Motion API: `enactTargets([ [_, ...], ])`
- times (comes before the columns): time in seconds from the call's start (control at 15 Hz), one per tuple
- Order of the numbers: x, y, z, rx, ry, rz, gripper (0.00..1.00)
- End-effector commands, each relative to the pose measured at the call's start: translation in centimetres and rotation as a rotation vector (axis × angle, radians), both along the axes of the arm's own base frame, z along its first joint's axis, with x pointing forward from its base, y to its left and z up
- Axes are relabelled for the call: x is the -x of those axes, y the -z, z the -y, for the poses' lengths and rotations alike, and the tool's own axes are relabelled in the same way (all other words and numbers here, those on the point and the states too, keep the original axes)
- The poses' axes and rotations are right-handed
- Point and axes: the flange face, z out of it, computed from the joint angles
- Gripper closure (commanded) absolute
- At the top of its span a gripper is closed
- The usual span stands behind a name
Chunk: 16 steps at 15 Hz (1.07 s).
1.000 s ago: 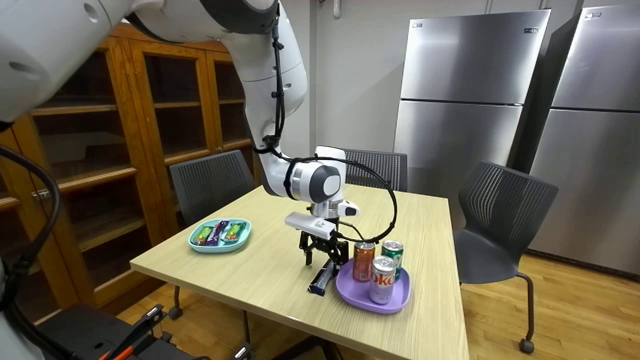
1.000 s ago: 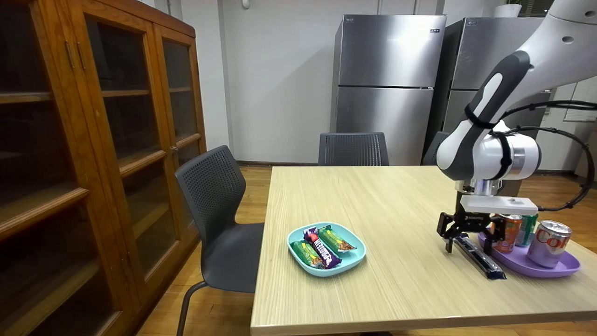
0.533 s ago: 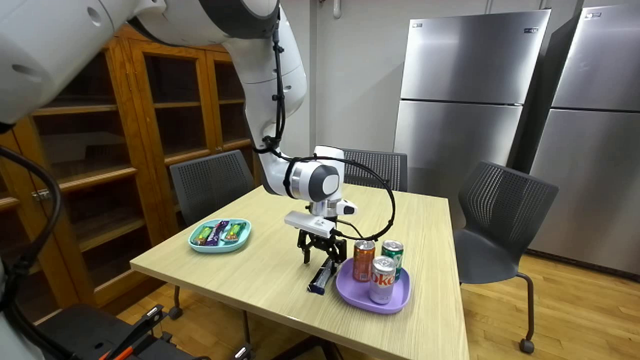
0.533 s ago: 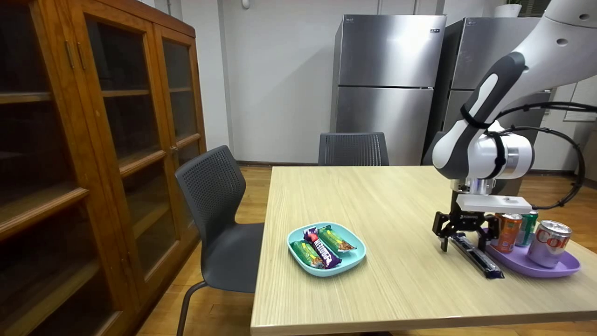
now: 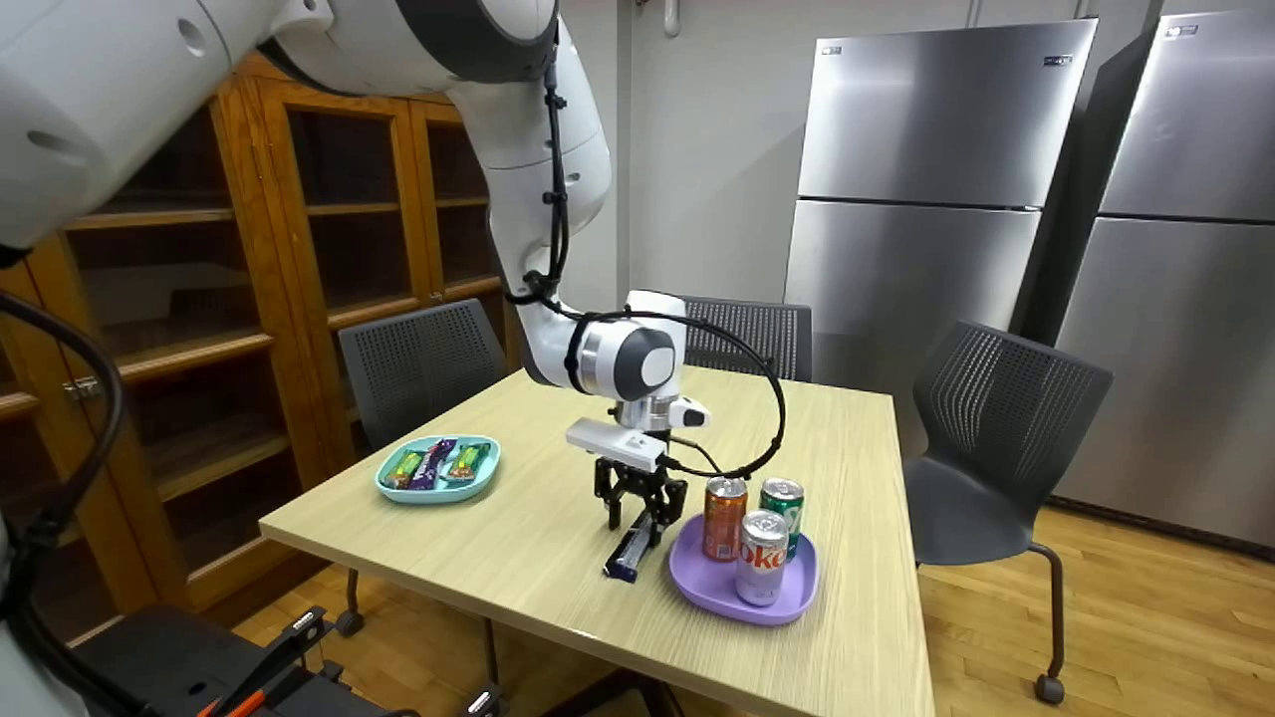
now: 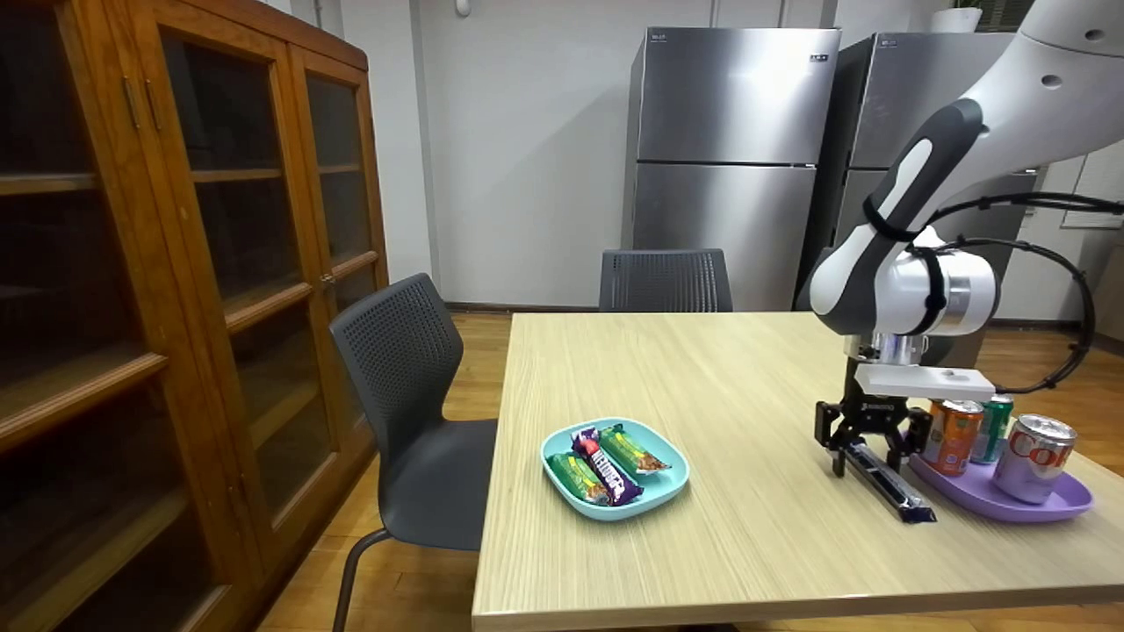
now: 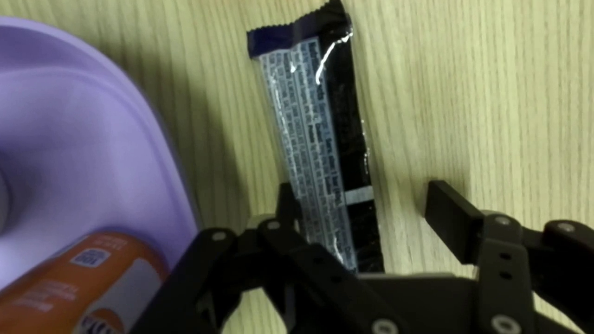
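Wrist view: dark snack bar [image 7: 308, 125] lies flat on wood-grain tabletop [image 7: 510, 102], nutrition panel up. Gripper [image 7: 366, 206] spread, bar between its 2 fingers, nothing pinched. Bar's long axis runs top to bottom with a slight lean, so roughly square across the closing direction. Off-center though: plate-side finger [image 7: 288, 206] right at the bar's edge, touching or just beside, can't tell; outer finger [image 7: 452, 220] apart, strip of tabletop showing between. Bar's lower end hidden behind gripper body. Purple plate [image 7: 83, 157] just beside bar, not touching; orange soda can [image 7: 102, 283] on it.

In an exterior view: bar pokes out from under gripper toward near table edge. Purple plate carries 3 cans: the orange, Diet Coke can [image 5: 762, 563], green soda can [image 5: 785, 506]. 2 stainless refrigerators [image 5: 926, 269] at back.

In an exterior view: bar slants out from between the fingers toward the near side. Teal plate [image 6: 665, 485] well apart from gripper, holds 2 green-wrapped bars [image 6: 634, 449] and 1 purple-wrapped bar [image 6: 606, 465]. Wooden glass-door cabinet [image 6: 184, 307], gray chair [image 6: 395, 351] beside table. Just 1 arm [image 6: 1045, 114].
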Motion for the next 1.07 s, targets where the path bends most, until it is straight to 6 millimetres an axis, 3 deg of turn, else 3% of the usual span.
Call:
enactTargets([
  [0.0, -0.6, -0.5, 0.3, -0.038, -0.003, -0.005, 0.58],
  [0.33, -1.3, -1.2, -0.4, -0.042, -0.018, 0.009, 0.95],
  [0.4, -1.4, -1.3, -0.6, -0.042, -0.024, 0.011, 0.97],
  [0.47, -1.5, -1.5, -0.9, -0.041, -0.037, 0.014, 0.94],
  [1.0, -3.4, -4.1, -4.7, -0.027, -0.172, 0.050, 0.94],
])
